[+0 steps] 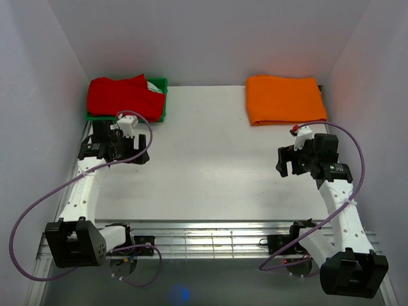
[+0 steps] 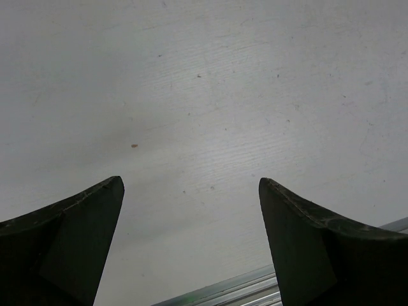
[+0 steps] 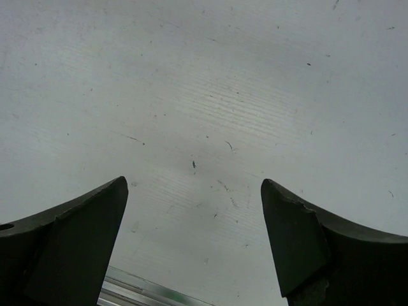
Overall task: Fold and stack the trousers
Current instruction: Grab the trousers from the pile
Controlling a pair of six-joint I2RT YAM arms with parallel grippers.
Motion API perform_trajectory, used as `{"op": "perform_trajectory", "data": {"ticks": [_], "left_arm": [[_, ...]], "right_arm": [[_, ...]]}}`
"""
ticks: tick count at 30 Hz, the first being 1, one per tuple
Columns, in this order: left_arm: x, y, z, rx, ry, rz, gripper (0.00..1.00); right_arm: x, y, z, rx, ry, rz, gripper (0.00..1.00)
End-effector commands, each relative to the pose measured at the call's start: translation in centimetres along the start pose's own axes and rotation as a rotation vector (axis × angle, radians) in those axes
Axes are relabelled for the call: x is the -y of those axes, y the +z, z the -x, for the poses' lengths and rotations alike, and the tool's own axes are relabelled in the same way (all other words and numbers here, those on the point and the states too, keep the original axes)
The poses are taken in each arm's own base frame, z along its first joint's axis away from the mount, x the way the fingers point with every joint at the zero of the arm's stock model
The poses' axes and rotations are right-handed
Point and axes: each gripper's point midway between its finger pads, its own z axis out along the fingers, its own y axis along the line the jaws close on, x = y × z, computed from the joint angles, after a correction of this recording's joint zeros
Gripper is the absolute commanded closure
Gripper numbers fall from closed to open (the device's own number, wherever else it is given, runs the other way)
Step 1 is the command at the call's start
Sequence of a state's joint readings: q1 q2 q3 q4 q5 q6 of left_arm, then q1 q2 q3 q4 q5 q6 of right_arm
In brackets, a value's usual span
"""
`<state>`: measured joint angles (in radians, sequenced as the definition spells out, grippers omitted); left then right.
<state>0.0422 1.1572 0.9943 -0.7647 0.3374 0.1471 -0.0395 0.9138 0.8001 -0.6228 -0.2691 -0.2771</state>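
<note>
Trousers point(image 1: 118, 94), bright red and rumpled, sit heaped over the green bin point(image 1: 162, 102) at the far left corner of the table point(image 1: 204, 166); my left gripper point(image 2: 191, 185) and right gripper point(image 3: 194, 185) both gape wide, holding nothing.

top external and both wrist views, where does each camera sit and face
Top external: above and behind the bases, looking down on the table, trousers far left, orange cloth far right; both arms show.
Left wrist: on the left arm, facing down at bare table; open left gripper shows.
Right wrist: likewise, with the open right gripper.
Shared: both wrist views show only tabletop and a rail.
</note>
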Motion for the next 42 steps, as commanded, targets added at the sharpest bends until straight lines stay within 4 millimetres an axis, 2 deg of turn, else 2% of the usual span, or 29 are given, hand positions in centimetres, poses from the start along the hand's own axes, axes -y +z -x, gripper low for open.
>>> {"op": "perform_trajectory", "data": {"ticks": [1,2,3,5,6,7,8,9,10,12,13,14,16,17,18,20,21,26,30,32,33,35,36,37,42], "left_arm": [[-1.6,-0.5,3.4,0.051,-0.052,0.079,0.02],[-2.1,-0.4,4.2,0.058,-0.069,0.095,0.02],[-4.2,-0.5,6.2,0.077,-0.119,0.127,0.02],[-6.7,-0.7,8.5,0.106,-0.222,0.111,0.02],[-9.8,-3.0,11.4,0.183,-0.273,0.139,0.02],[-11.4,-1.3,11.9,0.155,-0.351,0.089,0.02],[-12.8,-1.5,13.0,0.169,-0.38,0.09,0.02],[-14.7,-1.9,14.0,0.188,-0.398,0.104,0.02],[-16.7,-1.8,16.2,0.22,-0.388,0.124,0.02],[-19.4,-2.1,18.1,0.267,-0.377,0.163,0.02],[-20.3,-3.1,20.2,0.32,-0.342,0.173,0.02],[-21.8,-1.4,19.9,0.298,-0.357,0.177,0.02],[-23.9,-0.7,20.6,0.307,-0.346,0.196,0.02],[-25.8,0.5,20.9,0.303,-0.347,0.22,0.02],[-27.0,0.9,20.9,0.304,-0.348,0.243,0.02],[-28.6,1.7,21.4,0.317,-0.344,0.262,0.02],[-30.0,3.0,20.8,0.309,-0.352,0.284,0.02],[-31.1,5.8,20.3,0.335,-0.335,0.253,0.02],[-31.9,8.6,18.8,0.324,-0.352,0.231,0.02],[-32.1,11.1,17.3,0.294,-0.396,0.187,0.02],[-32.1,11.1,17.4,0.298,-0.402,0.187,0.02],[-31.2,12.3,17.1,0.301,-0.421,0.112,0.02],[-31.0,12.6,17.6,0.331,-0.436,0.086,0.02],[-30.5,13.2,17.1,0.33,-0.457,0.052,0.02],[-29.5,14.5,18.5,0.379,-0.486,-0.045,0.02]], "right_arm": [[-0.2,-0.5,2.3,0.053,-0.006,0.017,0.1],[-0.2,-0.4,2.3,0.049,-0.004,0.02,0.1],[-0.1,-0.5,2.6,0.052,-0.007,0.022,0.1],[-0.1,-0.3,2.6,0.04,-0.004,0.027,0.1],[-0.1,-0.3,2.7,0.039,-0.003,0.029,0.1],[0.0,-0.3,2.9,0.04,-0.005,0.027,0.1],[0.0,-0.2,2.8,0.035,-0.003,0.03,0.1],[0.0,-0.1,2.9,0.034,-0.003,0.032,0.1],[0.0,-0.1,2.9,0.034,-0.003,0.032,0.1],[-0.2,0.0,3.0,0.033,0.001,0.048,0.1],[-0.3,-0.1,3.0,0.031,0.002,0.053,0.1],[-0.4,0.0,3.1,0.031,0.002,0.06,0.1],[-0.4,0.1,3.2,0.029,0.006,0.067,0.1],[-0.4,0.2,3.4,0.027,0.007,0.071,0.1],[-0.4,0.3,3.4,0.022,0.006,0.074,0.1],[-0.4,0.5,3.4,0.013,0.011,0.079,0.1],[-0.3,0.6,3.6,0.014,0.01,0.081,0.1],[-0.3,0.9,3.6,-0.001,0.017,0.091,0.1],[-0.2,1.2,3.4,-0.012,0.017,0.091,0.1],[-0.2,1.4,3.1,-0.023,0.017,0.093,0.1],[-0.1,1.4,3.1,-0.022,0.017,0.091,0.1],[0.0,1.5,3.0,-0.023,0.015,0.085,0.1],[0.0,1.5,3.0,-0.024,0.015,0.084,0.1],[0.0,1.5,2.9,-0.028,0.017,0.085,0.1],[0.3,1.5,3.1,-0.027,0.015,0.072,0.1]]}}
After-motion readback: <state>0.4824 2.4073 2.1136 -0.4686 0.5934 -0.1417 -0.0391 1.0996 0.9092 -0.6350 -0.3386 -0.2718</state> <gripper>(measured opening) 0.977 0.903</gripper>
